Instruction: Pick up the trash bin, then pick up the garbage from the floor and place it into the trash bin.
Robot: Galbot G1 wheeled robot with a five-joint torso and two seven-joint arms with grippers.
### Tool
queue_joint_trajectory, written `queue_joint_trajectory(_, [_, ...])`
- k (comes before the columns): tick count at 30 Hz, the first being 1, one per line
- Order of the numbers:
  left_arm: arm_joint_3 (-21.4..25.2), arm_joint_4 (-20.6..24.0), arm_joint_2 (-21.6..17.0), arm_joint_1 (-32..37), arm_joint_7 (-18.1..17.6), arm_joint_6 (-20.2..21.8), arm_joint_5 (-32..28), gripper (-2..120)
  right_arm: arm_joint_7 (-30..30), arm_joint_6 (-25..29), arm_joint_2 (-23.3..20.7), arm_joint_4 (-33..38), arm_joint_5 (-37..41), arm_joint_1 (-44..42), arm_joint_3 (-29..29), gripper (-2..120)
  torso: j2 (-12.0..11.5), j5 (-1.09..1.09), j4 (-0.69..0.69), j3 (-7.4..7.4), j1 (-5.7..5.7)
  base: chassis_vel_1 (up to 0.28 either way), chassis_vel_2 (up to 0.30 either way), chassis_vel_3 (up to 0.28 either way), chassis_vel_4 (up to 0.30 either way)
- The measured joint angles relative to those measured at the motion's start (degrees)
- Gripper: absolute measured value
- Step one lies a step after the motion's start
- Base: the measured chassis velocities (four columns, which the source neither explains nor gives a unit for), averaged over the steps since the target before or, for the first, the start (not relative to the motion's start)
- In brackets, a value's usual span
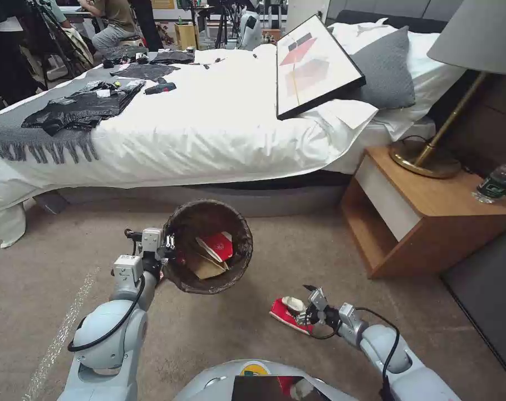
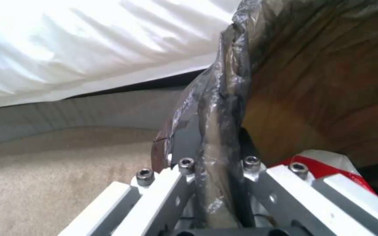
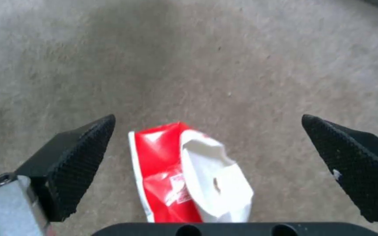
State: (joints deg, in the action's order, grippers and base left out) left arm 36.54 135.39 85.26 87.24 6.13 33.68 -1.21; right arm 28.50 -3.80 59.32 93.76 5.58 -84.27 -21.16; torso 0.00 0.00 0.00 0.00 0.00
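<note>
on the carpet (image 1: 297, 245) beside the bed (image 1: 208, 128): left gripper (image 2: 217, 167) clamped on the bag-lined rim of the trash bin (image 1: 208, 245), held off the floor with a red-and-white carton (image 1: 218, 245) and tan paper bag (image 1: 205, 266) inside. right gripper (image 3: 206, 147) spread wide, its fingers (image 3: 82, 154) flanking a red-and-white wrapper (image 3: 184, 173) lying on the carpet, not touching it.

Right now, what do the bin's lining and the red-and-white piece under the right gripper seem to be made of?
The trash bin, gripped at its rim by the left gripper, has a lining that looks like thin glossy plastic film: it wrinkles and glints. The red-and-white piece between the open right gripper's fingers looks like coated paper or thin card, shiny red outside, matt white inside, creased; I cannot be sure.
</note>
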Motion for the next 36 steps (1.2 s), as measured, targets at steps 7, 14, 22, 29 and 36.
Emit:
queue_joint_trajectory(7, [0.2,0.0,0.0,0.1,0.0,0.0,0.0,3,0.0,0.7,2.1,-4.3,-1.5,1.6,0.7,100,0.0,-0.01,0.0,0.0,0.0,0.0,0.0,0.0,0.0])
queue_joint_trajectory(14, [-0.2,0.1,0.1,0.1,-0.1,-0.1,0.1,3,0.2,0.8,4.9,-7.9,-2.6,2.8,1.0,100,0.0,0.01,0.0,0.0,0.0,0.0,0.0,0.0,0.0])
queue_joint_trajectory(22, [-0.1,0.3,0.1,0.2,-0.1,-0.1,0.2,3,0.3,1.7,7.1,-12.0,-3.7,4.3,1.4,100,0.0,-0.01,0.0,0.0,0.0,0.0,0.0,0.0,0.0])
queue_joint_trajectory(29, [-0.1,0.3,0.1,0.2,-0.1,-0.1,0.2,3,0.4,2.2,8.5,-14.0,-4.5,5.3,1.8,99,0.0,0.0,0.0,0.0,0.0,0.0,0.0,0.0,0.0])
queue_joint_trajectory(36, [0.1,0.2,-0.1,0.1,-0.1,-0.2,-0.1,3,0.4,2.4,9.3,-15.8,-5.1,6.0,1.7,82,0.0,0.0,0.0,0.0,0.0,0.0,0.0,0.0,0.0])
